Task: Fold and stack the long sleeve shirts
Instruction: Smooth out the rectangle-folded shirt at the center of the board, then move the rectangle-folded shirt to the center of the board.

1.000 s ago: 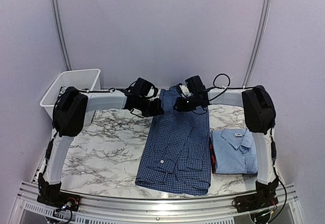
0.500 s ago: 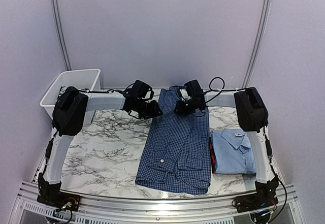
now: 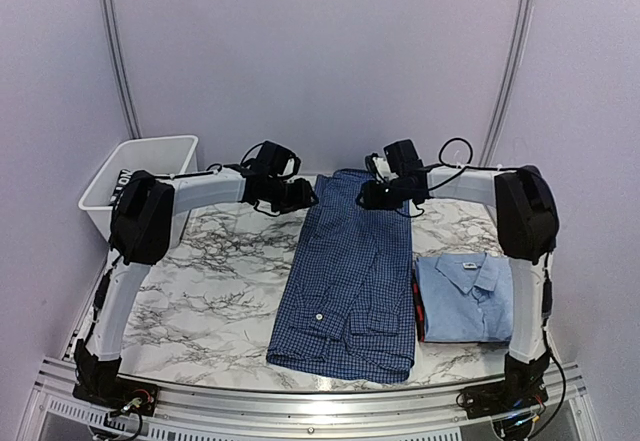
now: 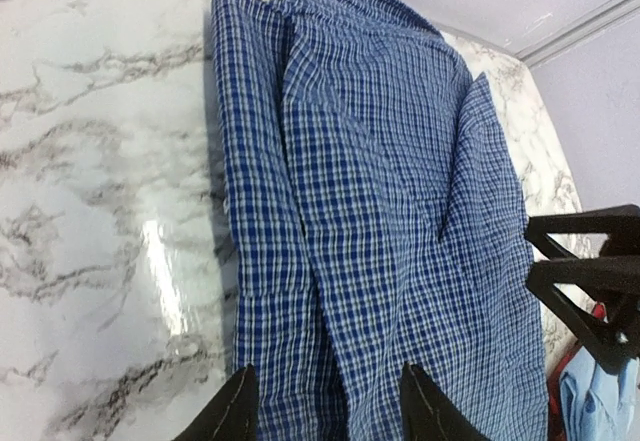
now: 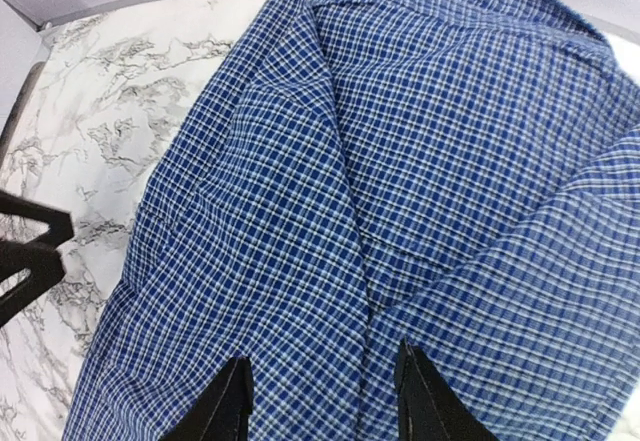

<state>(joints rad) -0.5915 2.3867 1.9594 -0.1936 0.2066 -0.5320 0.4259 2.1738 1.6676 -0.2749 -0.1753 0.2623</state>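
Note:
The dark blue checked long sleeve shirt lies folded into a long strip down the middle of the marble table. The light blue long sleeve shirt lies folded at the right, its white neck label showing. My left gripper hovers at the checked shirt's far left corner, and my right gripper over the middle of its far end. In the left wrist view the left gripper is open above the checked cloth. The right gripper is likewise open over the cloth, holding nothing.
A white bin stands at the table's far left corner. Something red peeks out at the left edge of the light blue shirt. The back wall rises just behind the checked shirt's far end.
Both grippers have opened and let go of the checked shirt's far end, which now lies flat. The right arm has swung out to the right; the left has drawn back slightly.

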